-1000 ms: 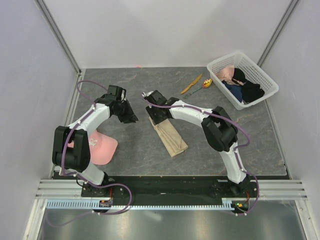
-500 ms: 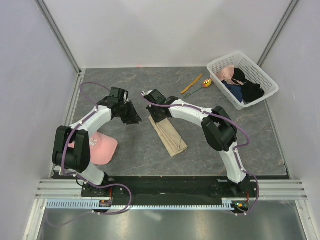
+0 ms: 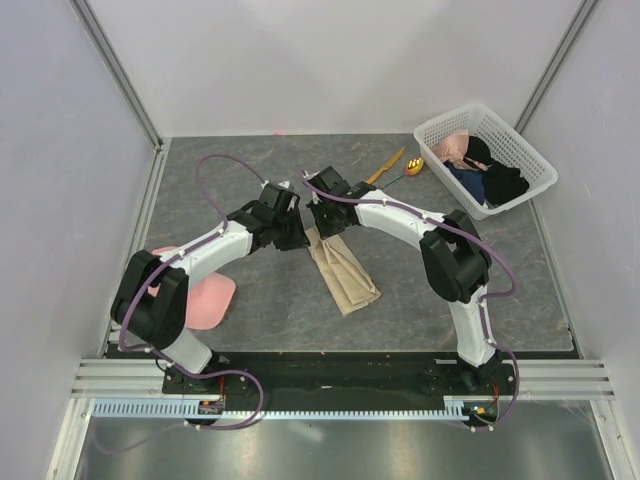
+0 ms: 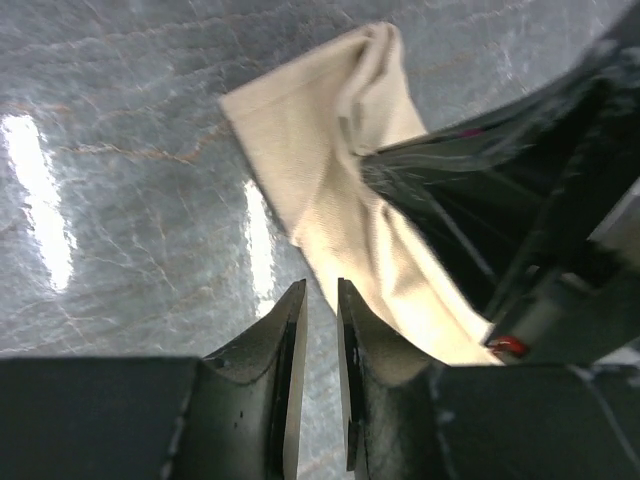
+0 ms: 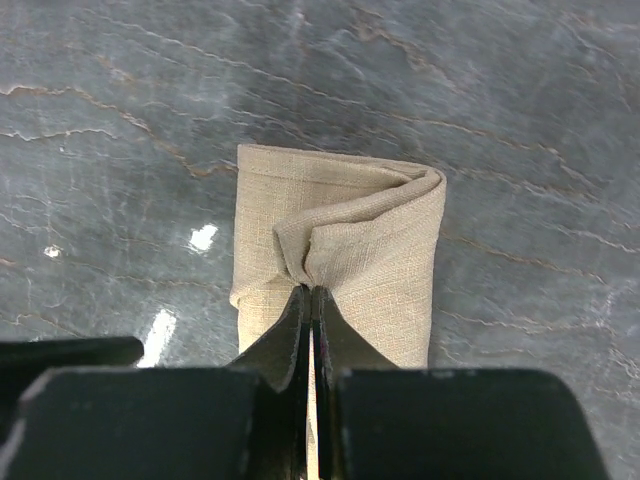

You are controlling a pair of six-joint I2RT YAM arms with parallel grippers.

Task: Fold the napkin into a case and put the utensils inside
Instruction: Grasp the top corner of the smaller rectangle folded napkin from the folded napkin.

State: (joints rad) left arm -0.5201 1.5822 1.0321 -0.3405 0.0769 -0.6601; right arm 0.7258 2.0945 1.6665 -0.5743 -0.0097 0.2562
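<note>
The beige napkin point(image 3: 343, 268) lies folded into a narrow strip at the table's middle; it also shows in the left wrist view point(image 4: 330, 180) and the right wrist view point(image 5: 340, 225). My right gripper point(image 3: 322, 220) point(image 5: 311, 291) is shut on a pinch of the napkin's top layer at its far end, bunching it. My left gripper point(image 3: 296, 233) point(image 4: 321, 292) is just left of that end, its jaws a narrow gap apart with nothing between them, tips at the cloth's edge. The orange knife point(image 3: 384, 167) and the spoon point(image 3: 408, 170) lie at the back, right of centre.
A white basket point(image 3: 530, 160) with dark and pink clothes stands at the back right. A pink cap point(image 3: 208, 300) lies at the near left, partly under the left arm. Side walls close in the table on left and right.
My left gripper has swung right from the table's left-middle to the napkin's far end. My right gripper, now pinching the napkin, has shifted slightly right and back, and the strip's far end moved with it.
</note>
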